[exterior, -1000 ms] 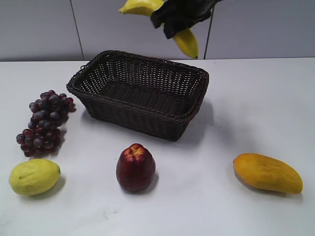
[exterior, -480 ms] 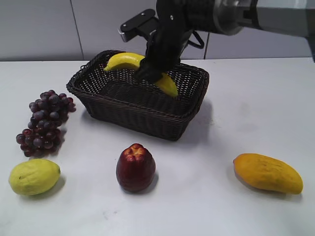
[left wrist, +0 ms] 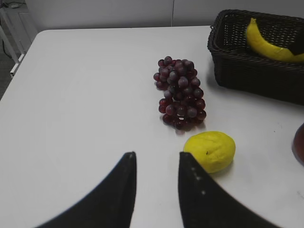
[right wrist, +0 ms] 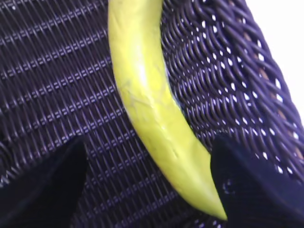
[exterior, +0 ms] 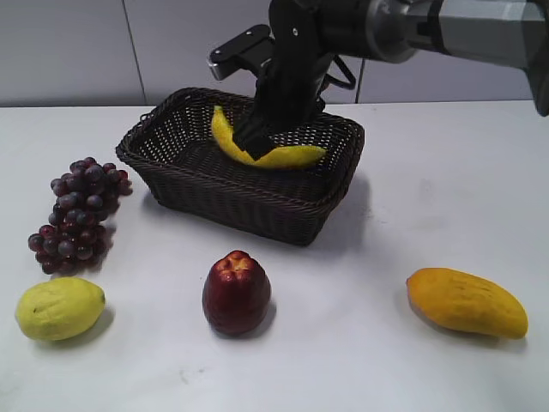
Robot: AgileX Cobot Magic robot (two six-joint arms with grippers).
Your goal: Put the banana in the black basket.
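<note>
**A:** Where is the banana?

**B:** It lies inside the black basket, toward the far side, curved with both ends turned up. One end points up at the left, the other rests to the right against the woven wall.

**A:** Is the right gripper holding it?

**B:** No. In the right wrist view the two dark fingers stand spread wide, one on each side of the banana, with bare weave showing between the left one and the fruit. The hand is released, and the banana rests on the basket's floor.

**A:** And from the front?

**B:** The right arm reaches in from the upper right and comes down into the basket, hiding the middle of the banana.

**A:** What about the left gripper?

**B:** It hangs over bare table on the near left, well apart from the basket. Its two black fingers are parted with white table showing between them, gripping nothing.

**A:** What else is on the table?

**B:** A bunch of dark red grapes left of the basket, and a lemon just nearer than the grapes. A red apple stands near the middle, in front of the basket. A mango lies on the near right, well apart from the rest.

**A:** Does the left wrist view show the banana too?

**B:** Yes, at the far right, inside the basket, with the grapes and lemon closer.
</note>
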